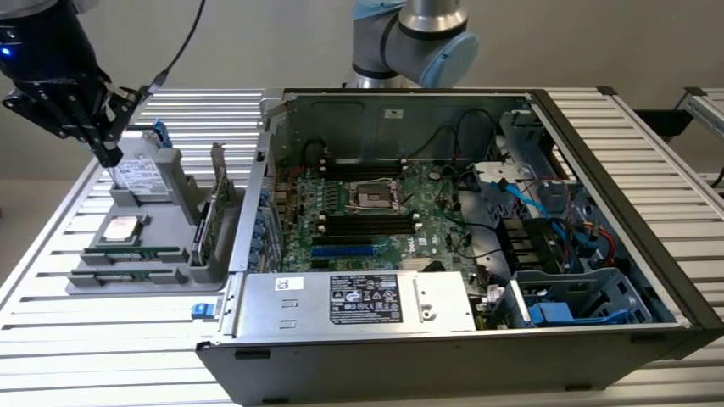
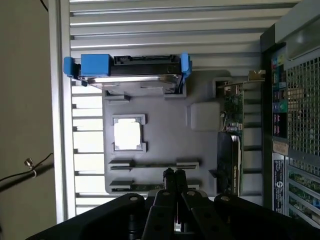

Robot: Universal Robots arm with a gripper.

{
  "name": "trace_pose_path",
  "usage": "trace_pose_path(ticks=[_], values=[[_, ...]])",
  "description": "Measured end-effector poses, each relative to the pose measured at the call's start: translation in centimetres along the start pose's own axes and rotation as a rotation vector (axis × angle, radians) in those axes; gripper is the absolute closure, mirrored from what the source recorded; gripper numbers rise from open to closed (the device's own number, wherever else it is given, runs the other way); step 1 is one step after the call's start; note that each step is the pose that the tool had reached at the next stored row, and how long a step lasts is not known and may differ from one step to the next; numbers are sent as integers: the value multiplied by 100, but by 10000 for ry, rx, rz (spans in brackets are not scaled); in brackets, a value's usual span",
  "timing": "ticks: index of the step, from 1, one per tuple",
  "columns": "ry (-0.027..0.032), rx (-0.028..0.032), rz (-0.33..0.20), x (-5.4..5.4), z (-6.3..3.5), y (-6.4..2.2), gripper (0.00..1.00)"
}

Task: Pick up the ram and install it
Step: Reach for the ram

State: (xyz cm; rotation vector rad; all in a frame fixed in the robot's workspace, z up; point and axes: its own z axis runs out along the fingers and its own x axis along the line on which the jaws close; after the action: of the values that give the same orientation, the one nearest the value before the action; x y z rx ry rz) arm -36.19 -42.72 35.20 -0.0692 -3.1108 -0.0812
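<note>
— Asking first: which step is in hand?

— The pick-up, I'd judge, and not yet begun; the tool (image 1: 110,155) hangs above the grey tray (image 1: 169,222), its fingers pressed together on nothing; the ram (image 1: 134,253) stands on edge in a groove of that tray, untouched and well below the tool.

— What lies around it?

— A square processor chip (image 1: 122,227) sits between the ram and the hard drive (image 1: 142,174) with its blue rails; all share the one tray.

— So what does the next move call for?

— My guess: the fingers must part before anything else; they must then come down in line with the thin green stick, straddling its top edge, clear of the chip beside it; a crooked approach would likely jam against the groove.

— And the install?

— Untouched, by the look of it; the open computer case (image 1: 453,365) lies just beside the tray, on the exterior view's right; its motherboard (image 1: 430,203) shows long black slots (image 1: 362,222) with nothing green in them.

— The surface?

— A worktop (image 1: 114,339) of ribbed metal slats carrying tray and case; behind it, a plain beige wall (image 1: 271,42).
</note>
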Motion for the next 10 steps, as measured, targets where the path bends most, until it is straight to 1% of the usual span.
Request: trace_pose_path(ticks=[2, 3, 10], values=[[2, -33, -6, -1, -1, -20, 90], [2, -38, -5, -1, -1, -20, 90], [2, -38, -5, -1, -1, -21, 90]])
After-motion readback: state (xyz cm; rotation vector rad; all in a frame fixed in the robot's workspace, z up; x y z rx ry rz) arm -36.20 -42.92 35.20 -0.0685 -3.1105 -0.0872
